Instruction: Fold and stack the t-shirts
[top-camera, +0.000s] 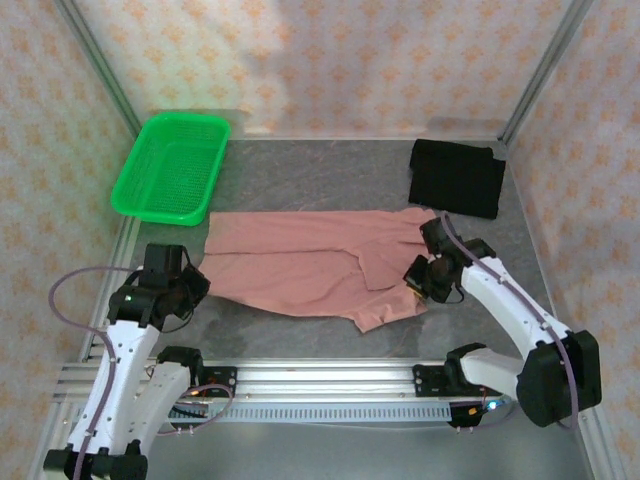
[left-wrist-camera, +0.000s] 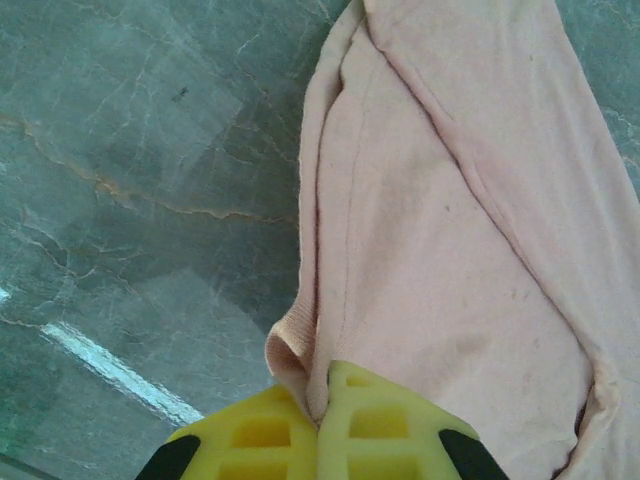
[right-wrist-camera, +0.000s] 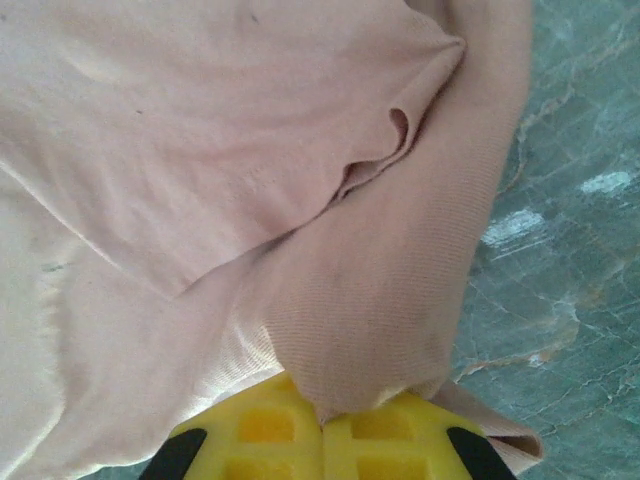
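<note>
The pink shirt (top-camera: 300, 265) lies long axis left-right across the table (top-camera: 300, 172), left hand (left-wrist-camera: 320, 412) clenched on one end, right hand (right-wrist-camera: 322, 415) clenched on the other.

Overhead looks down; wrist cameras near pink shirt (left-wrist-camera: 450, 250)

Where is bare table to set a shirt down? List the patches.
Free: the grey tabletop strip between the green plastic mesh basket and the folded black t-shirt, and the near strip below the salmon-pink t-shirt. Crowded: the middle.
</note>
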